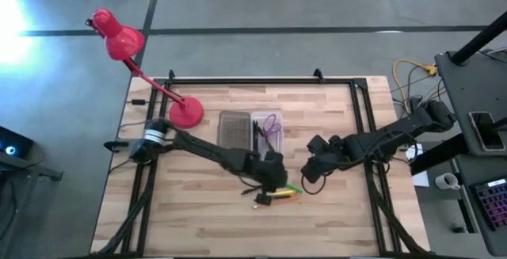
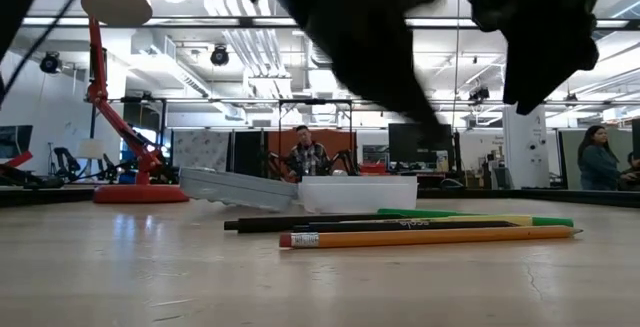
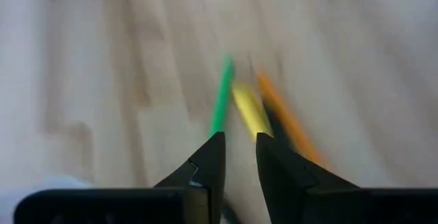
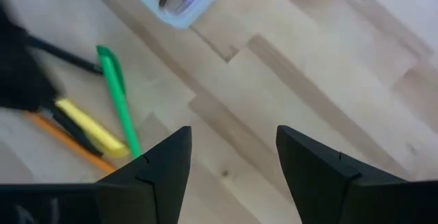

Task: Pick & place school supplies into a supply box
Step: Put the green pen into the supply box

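High view: the left gripper (image 1: 273, 181) is seen over the pile of pens (image 1: 279, 193) on the table (image 1: 198, 219), just in front of the open box (image 1: 250, 129); the right gripper (image 1: 310, 169) is parked just beside the pile, over the wood. Purple scissors (image 1: 272, 124) and a few dark pens are already held in the clear half of the box; the grey half looks bare. Five pieces are left loose and packed close: green marker (image 4: 118, 87), yellow marker (image 4: 89, 126), orange pencil (image 2: 430, 236), two dark pens (image 2: 300, 223). Risk, as judged: with the pieces touching, two could be pinched at once, or one could be rolled off by a finger and the rest scattered; the two arms are also near enough to be bumped together. In the left wrist view the left fingers (image 3: 209, 164) are parted only narrowly, aimed between green and yellow, nothing held. In the right wrist view the right fingers (image 4: 161, 166) are spread wide, nothing held or touched.
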Robot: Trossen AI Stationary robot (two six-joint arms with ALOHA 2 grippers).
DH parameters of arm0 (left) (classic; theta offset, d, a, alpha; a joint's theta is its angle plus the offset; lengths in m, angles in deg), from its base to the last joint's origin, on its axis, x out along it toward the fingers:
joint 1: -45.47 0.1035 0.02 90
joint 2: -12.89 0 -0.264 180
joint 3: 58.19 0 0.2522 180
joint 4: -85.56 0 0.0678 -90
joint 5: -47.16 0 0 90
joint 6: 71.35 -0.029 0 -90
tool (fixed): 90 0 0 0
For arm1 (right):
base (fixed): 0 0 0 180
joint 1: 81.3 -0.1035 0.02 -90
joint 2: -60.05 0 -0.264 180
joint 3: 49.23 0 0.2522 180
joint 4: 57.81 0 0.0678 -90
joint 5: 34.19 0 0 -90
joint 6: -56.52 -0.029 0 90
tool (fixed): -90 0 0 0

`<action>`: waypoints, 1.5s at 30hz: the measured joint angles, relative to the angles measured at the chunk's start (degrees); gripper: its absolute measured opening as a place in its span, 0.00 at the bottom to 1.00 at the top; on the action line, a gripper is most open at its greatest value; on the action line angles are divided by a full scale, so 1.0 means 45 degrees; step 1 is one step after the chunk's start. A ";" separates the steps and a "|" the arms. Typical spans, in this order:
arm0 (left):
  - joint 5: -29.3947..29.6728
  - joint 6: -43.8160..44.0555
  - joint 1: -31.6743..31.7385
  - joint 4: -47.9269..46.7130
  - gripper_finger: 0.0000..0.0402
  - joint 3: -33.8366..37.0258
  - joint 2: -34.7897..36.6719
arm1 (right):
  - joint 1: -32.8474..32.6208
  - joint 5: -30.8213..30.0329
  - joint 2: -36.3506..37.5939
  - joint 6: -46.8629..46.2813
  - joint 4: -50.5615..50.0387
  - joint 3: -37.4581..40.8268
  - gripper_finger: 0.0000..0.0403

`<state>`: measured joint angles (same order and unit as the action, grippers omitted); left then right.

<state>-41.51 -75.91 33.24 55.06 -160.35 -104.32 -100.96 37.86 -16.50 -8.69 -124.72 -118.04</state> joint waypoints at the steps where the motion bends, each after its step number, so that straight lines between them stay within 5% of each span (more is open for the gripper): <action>1: -0.0221 -0.0440 0.0000 -0.1063 0.17 -0.0796 -0.0589 | -0.0076 0.0026 0.0000 -0.0136 -0.0011 0.0000 0.51; 5: -0.0301 -0.1510 -0.0011 -0.3514 0.17 -0.3190 -0.2297 | -0.0395 -0.0027 -0.0006 -0.0489 -0.0110 0.0000 0.51; 10: -0.0399 -0.1779 -0.0019 -0.3334 0.17 -0.4208 -0.2803 | -0.0770 -0.0015 -0.0034 -0.0678 -0.0140 0.0009 0.51; 16: -0.0380 -0.2257 0.0022 -0.3224 0.19 -0.3848 -0.2748 | -0.1370 -0.0042 -0.0010 -0.0870 -0.0249 0.0092 0.51; 25: 0.0427 -0.1930 0.0146 -0.1844 0.40 -0.3269 -0.2753 | -0.2422 -0.0385 0.0015 -0.2252 -0.1286 0.0141 0.51; 30: 0.0471 -0.2121 0.0376 -0.1795 0.43 -0.3046 -0.2851 | -0.2659 -0.0460 0.0015 -0.2736 -0.1489 0.0141 0.51; 36: -0.0379 -0.2156 0.0627 -0.2079 0.34 -0.2867 -0.3219 | -0.2662 -0.0684 0.0015 -0.2849 -0.1528 0.0165 0.51; 45: 0.0039 -0.2239 0.0543 -0.1944 0.04 -0.1741 -0.3176 | -0.2657 -0.0717 0.0015 -0.3660 -0.2830 0.0223 0.51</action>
<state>-41.34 -85.99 35.69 46.31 -168.19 -118.61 -112.92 34.64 -16.44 -25.16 -137.46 -117.03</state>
